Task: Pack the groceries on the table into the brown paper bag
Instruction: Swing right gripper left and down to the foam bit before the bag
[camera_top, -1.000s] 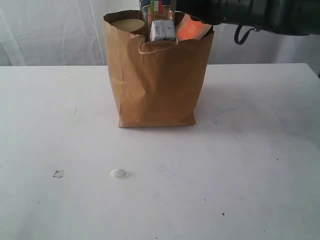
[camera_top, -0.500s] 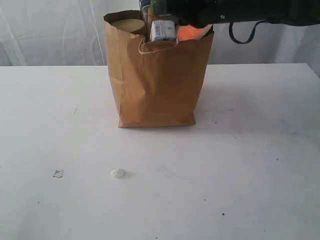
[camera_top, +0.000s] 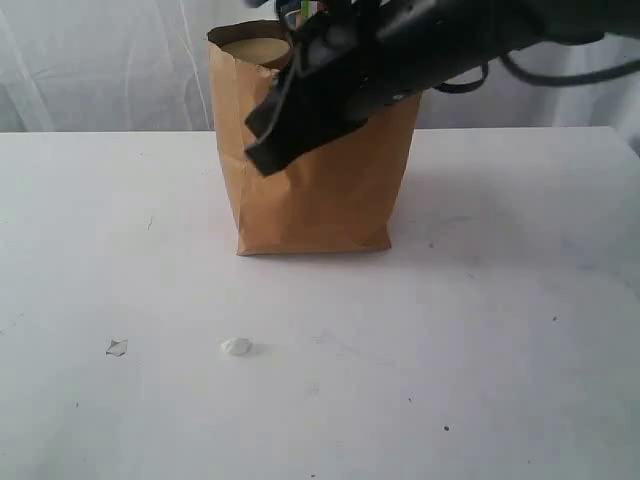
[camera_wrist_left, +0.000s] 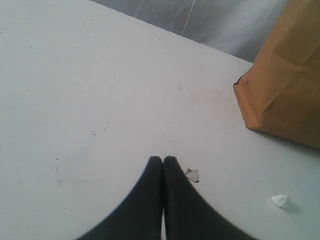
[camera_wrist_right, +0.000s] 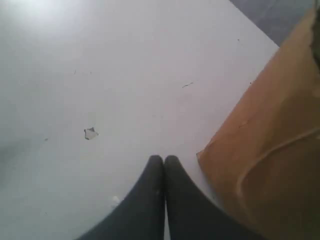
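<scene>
R gripper (camera_wrist_right: 163, 159) clenched, empty, across bag (camera_top: 320, 215) front. L gripper (camera_wrist_left: 163, 160) clenched, empty. Table (camera_top: 480, 330): no groceries, crumb (camera_top: 236, 346) at bag's 7 o'clock. Packing looks done; nxt: open R gripper, reach down to crumb.

Light: bright, soft, even.
Shadow: faint, beside the tall brown paper bag (camera_top: 330, 210).
Blur: black right arm (camera_top: 420, 50) motion-smeared.

One brown paper bag (camera_top: 320, 200), one table (camera_top: 500, 350), two small white scraps (camera_top: 237, 346), seemingly one gold-lidded jar (camera_top: 255, 50).
</scene>
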